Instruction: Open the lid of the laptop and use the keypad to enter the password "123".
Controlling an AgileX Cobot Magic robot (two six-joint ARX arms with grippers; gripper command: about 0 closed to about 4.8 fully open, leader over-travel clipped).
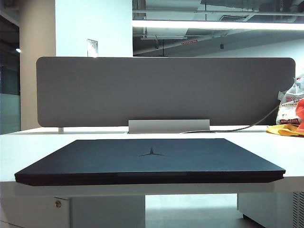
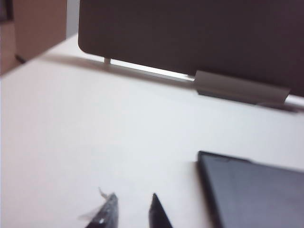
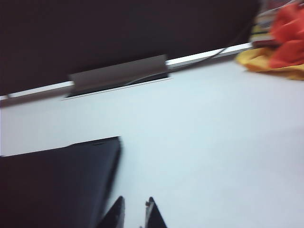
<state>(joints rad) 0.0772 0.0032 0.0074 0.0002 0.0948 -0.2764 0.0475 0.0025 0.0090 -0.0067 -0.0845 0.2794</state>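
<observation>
Closed laptop (image 1: 151, 161) lies long axis crosswise; left gripper (image 2: 131, 211) and right gripper (image 3: 134, 213) flank it.

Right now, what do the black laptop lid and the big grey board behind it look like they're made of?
The lid looks like matte black metal or plastic: smooth, dull, barely any glare. I can't tell which. The grey divider board looks cloth-covered or matte-coated: flat, even, no shine. Its bracket looks like brushed metal.
</observation>
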